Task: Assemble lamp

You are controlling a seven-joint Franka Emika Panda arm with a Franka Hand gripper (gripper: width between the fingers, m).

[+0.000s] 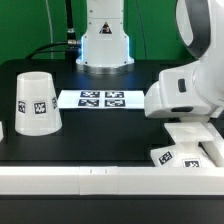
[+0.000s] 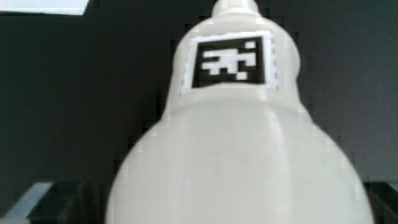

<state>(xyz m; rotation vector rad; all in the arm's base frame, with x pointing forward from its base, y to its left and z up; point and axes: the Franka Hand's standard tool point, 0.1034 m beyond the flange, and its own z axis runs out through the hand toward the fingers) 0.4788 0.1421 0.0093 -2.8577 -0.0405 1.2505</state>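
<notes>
The white bulb (image 2: 222, 140) fills the wrist view, with a black-and-white tag near its narrow end. My gripper (image 2: 214, 212) stands round its wide body, and only dark slivers of the fingers show at either side. In the exterior view my gripper (image 1: 192, 126) is low at the right, just over the flat square base (image 1: 180, 153), and the arm hides the bulb. The tapered shade (image 1: 36, 102) stands mouth down at the exterior view's left, well apart from the gripper.
The marker board (image 1: 100, 98) lies flat in the middle of the black table. A long white border rail (image 1: 90, 180) runs along the near edge. The robot's own pedestal (image 1: 105, 45) stands at the back.
</notes>
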